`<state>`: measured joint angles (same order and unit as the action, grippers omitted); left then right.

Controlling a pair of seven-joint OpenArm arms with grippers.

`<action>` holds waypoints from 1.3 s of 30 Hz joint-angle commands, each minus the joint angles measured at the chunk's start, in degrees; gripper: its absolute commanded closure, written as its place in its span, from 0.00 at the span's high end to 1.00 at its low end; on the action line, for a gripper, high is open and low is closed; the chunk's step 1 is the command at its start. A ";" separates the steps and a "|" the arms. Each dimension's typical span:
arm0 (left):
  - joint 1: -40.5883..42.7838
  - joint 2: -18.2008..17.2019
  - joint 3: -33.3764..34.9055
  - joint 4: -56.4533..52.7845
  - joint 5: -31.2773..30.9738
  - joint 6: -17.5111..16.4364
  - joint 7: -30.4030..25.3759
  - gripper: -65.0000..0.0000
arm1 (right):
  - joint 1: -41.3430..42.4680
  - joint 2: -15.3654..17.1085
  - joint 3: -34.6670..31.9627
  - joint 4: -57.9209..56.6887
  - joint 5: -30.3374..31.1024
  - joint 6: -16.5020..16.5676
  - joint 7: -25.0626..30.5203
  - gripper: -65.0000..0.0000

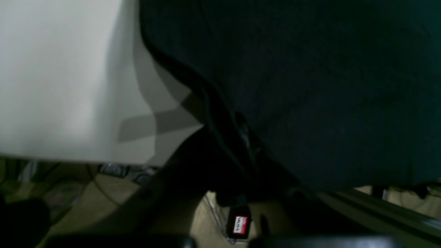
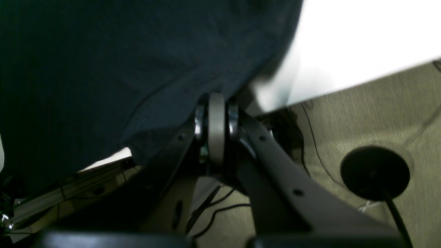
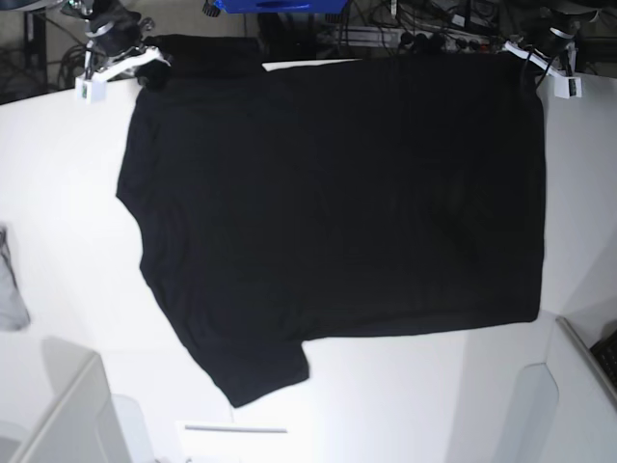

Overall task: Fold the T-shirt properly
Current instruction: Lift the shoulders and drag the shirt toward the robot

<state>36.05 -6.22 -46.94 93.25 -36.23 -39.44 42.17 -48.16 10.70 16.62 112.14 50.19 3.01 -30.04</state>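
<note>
1. Left wrist view: white tabletop [image 1: 58, 79] fills the upper left, ending at a straight edge with olive carpet [image 1: 103, 196] below it. The black T-shirt [image 1: 310, 86] covers the upper right and hangs past the table edge. The left gripper [image 1: 237, 137] is dark and blurred against the cloth; its fingers appear pressed together on the shirt's hem, though the contact point is hard to resolve. A small red-and-white label [image 1: 240, 224] sits on a black part low in the view.

2. Right wrist view: the white tabletop [image 2: 361, 44] occupies the upper right, with the carpet [image 2: 379, 113] below. The T-shirt [image 2: 120, 69] fills the upper left and drapes down. The right gripper [image 2: 216, 113] has its fingers pressed together, pinching the shirt's edge. A round black base [image 2: 375, 172] with a cable stands on the floor at right.

3. Base view: the T-shirt [image 3: 337, 193] is stretched out with its far end held up off the tabletop [image 3: 58, 193], plain black side up, one sleeve [image 3: 255, 371] pointing toward the near edge. The right gripper [image 3: 145, 63] holds the far left corner; the left gripper [image 3: 525, 53] holds the far right corner. A small grey cloth [image 3: 10, 289] lies at the left edge, apart from the shirt.
</note>
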 commanded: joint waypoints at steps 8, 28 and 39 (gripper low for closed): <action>0.91 2.22 -5.85 12.73 -1.27 -0.56 5.78 0.00 | 1.35 0.69 0.21 2.72 0.57 0.38 0.46 0.00; -5.50 2.57 -5.41 14.31 -1.27 2.47 6.57 0.00 | 17.26 0.51 0.48 2.63 0.40 -0.06 -10.70 0.00; -13.15 2.57 -7.96 13.52 -1.00 5.99 14.49 0.00 | 25.52 0.42 0.39 2.10 0.22 -0.24 -17.74 0.00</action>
<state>22.72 -3.03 -54.57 105.95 -36.45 -33.36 57.34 -22.90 10.55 16.67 113.49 49.69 2.52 -48.66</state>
